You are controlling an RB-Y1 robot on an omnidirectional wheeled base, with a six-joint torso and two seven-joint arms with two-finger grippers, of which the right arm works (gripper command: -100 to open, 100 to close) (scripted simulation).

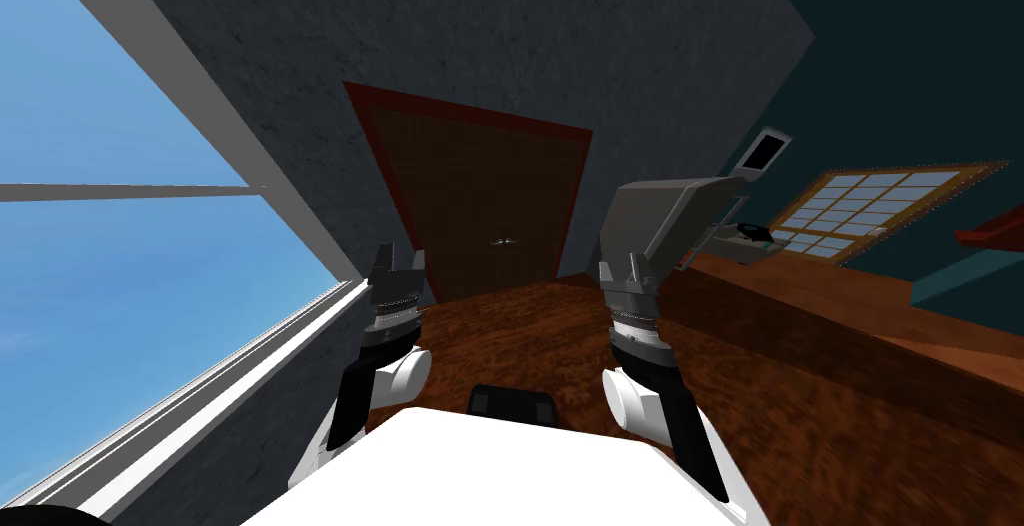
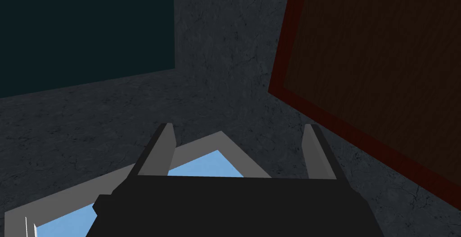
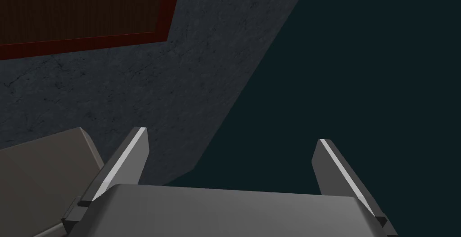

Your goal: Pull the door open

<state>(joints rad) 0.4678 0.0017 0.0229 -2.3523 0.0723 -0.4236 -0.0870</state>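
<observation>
My left pincer [image 1: 400, 262] and right pincer [image 1: 622, 272] gape empty, well short of the closed dark-brown wooden door [image 1: 480, 200], its small pale handle [image 1: 503, 241] ungrasped.

The door [image 1: 478, 200] stands at twelve o'clock, across the floor [image 1: 520, 340], with its handles [image 1: 503, 241] at its middle. A window [image 1: 130, 250] runs along the wall at nine o'clock, and a counter [image 1: 850, 320] lies at three o'clock.
</observation>
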